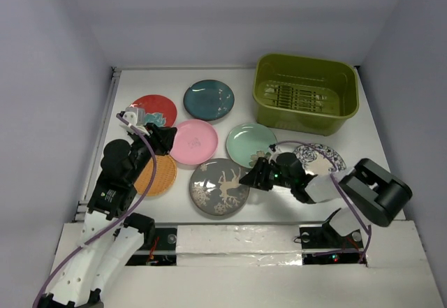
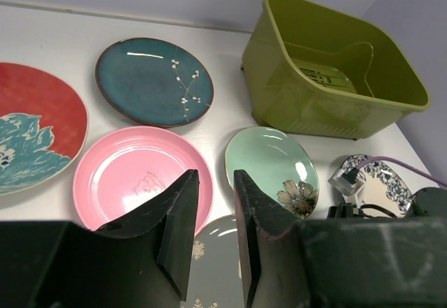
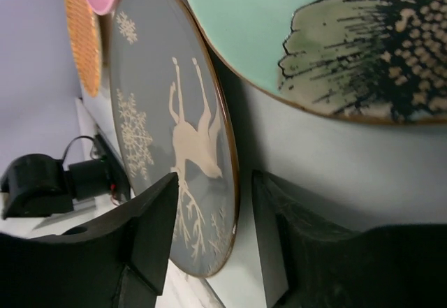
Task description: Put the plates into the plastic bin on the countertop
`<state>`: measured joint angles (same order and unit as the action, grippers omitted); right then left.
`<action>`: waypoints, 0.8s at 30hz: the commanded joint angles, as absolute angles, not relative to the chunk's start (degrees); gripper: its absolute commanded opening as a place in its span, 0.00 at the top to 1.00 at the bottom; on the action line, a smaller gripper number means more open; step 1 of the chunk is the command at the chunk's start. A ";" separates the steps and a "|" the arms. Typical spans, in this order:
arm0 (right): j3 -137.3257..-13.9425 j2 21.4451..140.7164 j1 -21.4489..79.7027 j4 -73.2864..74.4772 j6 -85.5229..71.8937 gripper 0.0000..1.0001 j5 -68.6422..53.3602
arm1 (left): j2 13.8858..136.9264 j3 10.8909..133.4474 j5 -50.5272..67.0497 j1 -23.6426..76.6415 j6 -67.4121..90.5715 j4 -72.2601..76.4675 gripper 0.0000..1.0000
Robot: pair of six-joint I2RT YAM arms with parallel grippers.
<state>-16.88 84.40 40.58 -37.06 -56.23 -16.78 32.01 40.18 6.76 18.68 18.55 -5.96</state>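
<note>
All seven plates lay on the white worktop [image 1: 367,137], outside the bin [image 1: 306,93]. At the far left, the red plate [image 1: 155,107] was partly covered in the top view by the end of the left arm [image 1: 117,175]. In the left wrist view its left part was cut off by the frame edge. In front of it the orange plate [image 1: 162,175] showed only its right part, and the rest was hidden under the same arm.

The left tool [image 1: 166,139] hung near the left rim of the pink plate [image 1: 197,142]; it was high above the plate and did not touch it. Its two fingers [image 2: 183,224] stood a little apart with a narrow gap, and nothing was between them. Behind the pink plate lay the dark teal plate [image 1: 208,100], fully visible.

The grey plate [image 1: 216,189] with the white deer lay nearest to the arm bases. The right tool [image 1: 253,175] was at its right rim, low over the worktop. In the right wrist view the fingers [image 3: 157,231] stood apart on either side of this rim. A gap showed beside the right finger, so the rim was not pinched.

The mint green plate [image 1: 248,144] lay just beside the grey one, but it was hard to make out whether they touched. The white-and-blue plate [image 1: 323,160] was partly hidden behind the right arm [image 1: 370,193]. The olive bin stood at the far right, with its slotted bottom visible.
</note>
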 commanded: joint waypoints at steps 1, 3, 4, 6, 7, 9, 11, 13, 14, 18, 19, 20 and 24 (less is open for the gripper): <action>-15.82 89.20 41.13 -48.14 -58.44 0.48 -18.01 | 31.55 40.43 6.06 18.81 18.46 -4.22 0.76; -15.65 92.10 41.13 -49.91 -59.41 0.53 -18.37 | 31.20 40.43 5.54 18.81 18.46 -4.31 0.75; -15.47 92.81 41.65 -51.05 -59.59 0.55 -18.46 | 30.94 40.43 5.45 18.81 18.46 -4.31 0.75; -15.29 94.48 41.66 -51.76 -60.03 0.59 -18.37 | 30.06 40.43 4.75 18.81 18.46 -4.22 0.75; -15.12 94.83 41.66 -52.72 -60.20 0.62 -18.37 | 29.80 40.34 4.57 18.81 18.46 -4.22 0.75; -14.50 94.83 41.66 -53.17 -60.64 0.73 -17.93 | 28.83 40.25 3.87 18.81 18.46 -4.13 0.75; -13.80 94.05 41.66 -52.74 -60.91 0.83 -17.32 | 28.13 40.25 3.34 18.81 18.46 -4.04 0.74; -13.10 91.24 41.66 -51.34 -61.08 0.97 -16.44 | 28.04 40.17 3.08 18.81 18.46 -4.04 0.74; -12.83 89.75 41.66 -50.20 -61.00 1.00 -16.26 | 28.04 40.17 3.08 18.81 18.54 -4.04 0.74; -12.91 78.78 41.66 -41.68 -60.12 1.00 -16.96 | 27.86 40.25 2.64 18.81 18.54 -4.13 0.72; -13.62 72.14 41.66 -35.66 -59.68 1.00 -17.22 | 27.86 40.25 2.46 18.81 18.54 -4.22 0.72; -14.75 68.42 41.66 -31.77 -58.11 1.00 -17.23 | 27.60 40.25 1.94 18.81 18.63 -4.31 0.71; -26.95 51.01 41.66 -7.42 -51.78 1.00 -11.88 | 27.07 40.52 0.71 18.81 18.37 -4.48 0.69</action>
<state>-16.25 61.67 41.34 -17.91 -55.66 -14.55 27.97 40.14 2.31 18.68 18.52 -6.17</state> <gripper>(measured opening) 0.057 0.303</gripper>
